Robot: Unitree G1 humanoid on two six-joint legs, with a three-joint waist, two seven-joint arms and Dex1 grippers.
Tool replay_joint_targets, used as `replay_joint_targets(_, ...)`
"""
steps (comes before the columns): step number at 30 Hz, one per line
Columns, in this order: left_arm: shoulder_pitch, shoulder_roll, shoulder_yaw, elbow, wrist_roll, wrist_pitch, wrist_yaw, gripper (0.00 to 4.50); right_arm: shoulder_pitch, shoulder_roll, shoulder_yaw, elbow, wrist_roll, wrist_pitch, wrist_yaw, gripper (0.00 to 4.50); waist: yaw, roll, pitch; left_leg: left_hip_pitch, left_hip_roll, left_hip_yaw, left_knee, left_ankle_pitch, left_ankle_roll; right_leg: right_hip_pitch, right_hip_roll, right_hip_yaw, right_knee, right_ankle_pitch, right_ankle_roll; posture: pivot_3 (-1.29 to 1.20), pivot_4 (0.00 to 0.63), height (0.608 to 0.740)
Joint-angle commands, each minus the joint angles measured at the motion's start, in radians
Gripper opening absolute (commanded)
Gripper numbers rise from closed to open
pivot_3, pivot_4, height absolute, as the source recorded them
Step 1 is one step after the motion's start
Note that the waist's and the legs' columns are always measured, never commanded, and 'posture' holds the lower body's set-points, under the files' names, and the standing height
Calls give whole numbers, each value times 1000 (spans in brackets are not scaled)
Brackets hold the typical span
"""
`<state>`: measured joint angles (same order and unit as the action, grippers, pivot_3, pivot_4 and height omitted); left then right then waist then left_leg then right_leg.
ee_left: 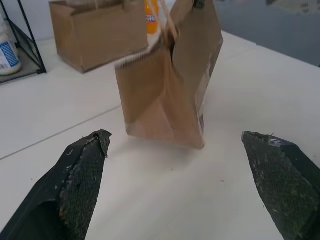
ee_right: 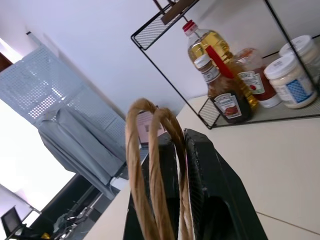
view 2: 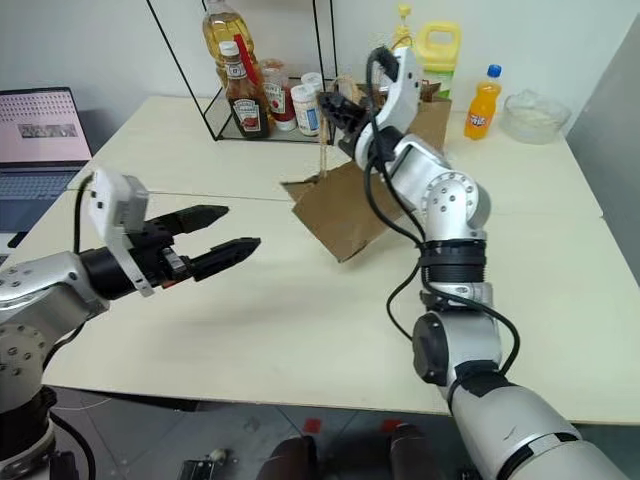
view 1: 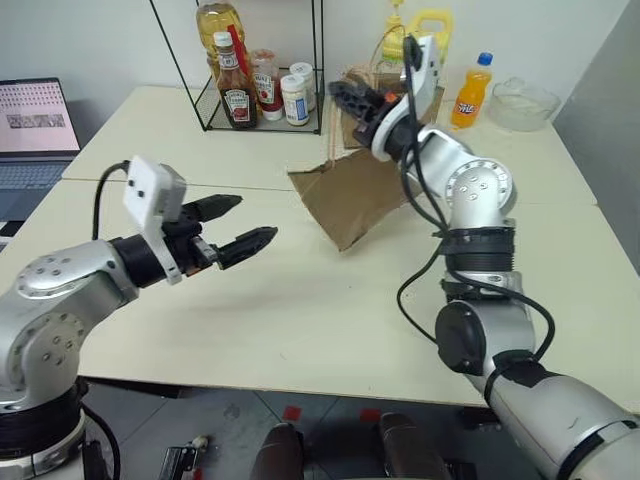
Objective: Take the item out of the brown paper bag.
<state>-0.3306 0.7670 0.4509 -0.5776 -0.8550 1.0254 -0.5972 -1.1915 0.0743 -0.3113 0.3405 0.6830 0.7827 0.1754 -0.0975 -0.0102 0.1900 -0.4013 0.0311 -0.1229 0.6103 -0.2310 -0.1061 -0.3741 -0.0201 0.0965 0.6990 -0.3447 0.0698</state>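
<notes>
We see the right gripper [view 2: 335, 105] raised above the far half of the table [view 1: 300, 310], its two black fingers [ee_right: 210, 190] pressed together and clenched on the two twisted-cord handles [ee_right: 152, 170] of the brown paper bag [view 1: 350, 200]. The cords loop up over the fingers in the right wrist view. The bag hangs from this grip, tilted, with its lower corner near or touching the tabletop; we cannot tell which. The item is hidden from us; the bag's inside is not visible.

The left gripper [view 1: 235, 225] hovers level above the near half of the table, well apart from the bag and pointing toward it. Its fingers [ee_left: 82, 175] stand spread wide and hold nothing.

Behind the bag we note a second brown bag [ee_left: 95, 30], an orange soda bottle [view 1: 470, 92] and a wire rack [view 1: 260, 70] holding sauce bottles
</notes>
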Motion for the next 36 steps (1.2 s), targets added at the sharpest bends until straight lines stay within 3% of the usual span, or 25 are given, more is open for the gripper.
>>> replay_joint_targets(1, 19, 34, 59, -44, -42, 10, 28, 4500, -30, 44, 25, 5, -7, -82, 10, 77, 0, 0, 0, 0, 0, 0, 0, 0, 0, 0, 0, 0, 0, 0, 0, 0, 150, 740)
replay_joint_targets(11, 112, 69, 134, -70, -90, -3, 67, 4500, -69, 124, 59, 214, -102, -326, -9, 77, 0, 0, 0, 0, 0, 0, 0, 0, 0, 0, 0, 0, 0, 0, 0, 0, 150, 740)
replay_joint_targets(18, 142, 60, 128, -98, -121, -15, 112, 4500, 14, 108, 151, 265, -228, -416, -4, 77, 0, 0, 0, 0, 0, 0, 0, 0, 0, 0, 0, 0, 0, 0, 0, 0, 150, 740)
replay_joint_targets(29, 101, 59, 28, -37, -95, -84, 96, 4500, 133, -105, 290, -106, -294, -127, 67, 77, 11, -1, 0, 0, 0, 0, 0, 0, -1, 0, 0, 0, 0, 0, 0, 0, 150, 740)
replay_joint_targets(36, 75, 50, -43, 2, -65, -136, 80, 4500, 148, -85, 257, -279, -263, 135, -31, 77, 8, -1, 0, 0, 0, 0, 0, 0, -1, 0, 0, 0, 0, 0, 0, 0, 150, 740)
